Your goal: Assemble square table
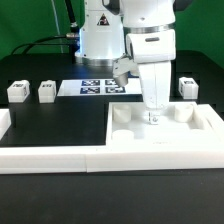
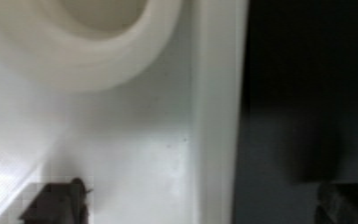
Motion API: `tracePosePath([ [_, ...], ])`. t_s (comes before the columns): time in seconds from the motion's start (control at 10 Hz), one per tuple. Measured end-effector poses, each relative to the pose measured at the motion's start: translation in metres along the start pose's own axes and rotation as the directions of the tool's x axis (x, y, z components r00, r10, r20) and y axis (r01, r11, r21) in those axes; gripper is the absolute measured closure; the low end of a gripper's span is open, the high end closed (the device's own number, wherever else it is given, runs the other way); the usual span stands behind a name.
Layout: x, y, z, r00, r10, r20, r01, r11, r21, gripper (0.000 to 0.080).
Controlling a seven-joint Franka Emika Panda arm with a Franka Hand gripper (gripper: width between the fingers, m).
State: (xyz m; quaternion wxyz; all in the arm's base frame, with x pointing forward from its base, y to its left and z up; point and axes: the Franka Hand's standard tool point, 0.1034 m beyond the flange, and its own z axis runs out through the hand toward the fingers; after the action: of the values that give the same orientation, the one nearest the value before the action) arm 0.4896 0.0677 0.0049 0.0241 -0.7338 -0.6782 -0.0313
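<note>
The square table slab [image 1: 165, 135] lies at the exterior view's right, white with a raised rim and round corner sockets. My gripper [image 1: 153, 116] points straight down at the slab's far rim, near its middle. In the wrist view the gripper [image 2: 199, 203] is open. One dark fingertip [image 2: 55, 202] is over the white slab [image 2: 123, 120]. The other is over the black table, and the rim [image 2: 215, 100] runs between them. A round socket [image 2: 96, 20] shows beyond. Three leg blocks show: two at the left [image 1: 17, 91] [image 1: 46, 92], one at the right [image 1: 187, 88].
The marker board [image 1: 98, 87] lies behind the slab near the arm's base. Long white border bars run along the front [image 1: 50, 158] and the left edge [image 1: 5, 122]. The table top [image 1: 60, 120] is black.
</note>
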Motion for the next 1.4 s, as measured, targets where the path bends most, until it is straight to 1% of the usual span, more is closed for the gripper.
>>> tracePosePath([
  [0.1, 0.001, 0.0, -0.001, 1.0, 0.02, 0.0, -0.02, 1.0, -0.003, 0.0151],
  [0.2, 0.007, -0.001, -0.012, 0.996, 0.092, 0.001, -0.092, 0.996, -0.018, 0.0151],
  [0.3, 0.014, -0.007, -0.023, 0.991, 0.13, 0.006, -0.13, 0.991, -0.026, 0.0151],
  [0.4, 0.026, -0.016, -0.033, 0.979, 0.205, 0.009, -0.205, 0.978, -0.032, 0.0151],
  [0.5, 0.036, -0.023, -0.037, 0.94, 0.34, 0.008, -0.34, 0.94, -0.031, 0.0151],
  [0.6, 0.054, -0.033, -0.043, 0.873, 0.487, 0.003, -0.486, 0.873, -0.034, 0.0151],
  [0.7, 0.078, -0.046, -0.048, 0.808, 0.59, -0.002, -0.589, 0.807, -0.037, 0.0151],
  [0.8, 0.084, -0.048, -0.048, 0.777, 0.63, -0.006, -0.629, 0.776, -0.037, 0.0151],
  [0.9, 0.085, -0.046, -0.048, 0.735, 0.678, -0.023, -0.678, 0.734, -0.04, 0.0151],
  [1.0, 0.086, -0.046, -0.048, 0.674, 0.738, -0.027, -0.738, 0.674, -0.034, 0.0151],
  [1.2, 0.086, -0.047, -0.048, 0.6, 0.799, -0.031, -0.8, 0.6, -0.027, 0.0151],
  [1.3, 0.087, -0.047, -0.048, 0.516, 0.856, -0.033, -0.857, 0.515, -0.018, 0.0151],
  [1.4, 0.093, -0.056, -0.045, 0.393, 0.92, 0.005, -0.919, 0.393, -0.011, 0.0151],
])
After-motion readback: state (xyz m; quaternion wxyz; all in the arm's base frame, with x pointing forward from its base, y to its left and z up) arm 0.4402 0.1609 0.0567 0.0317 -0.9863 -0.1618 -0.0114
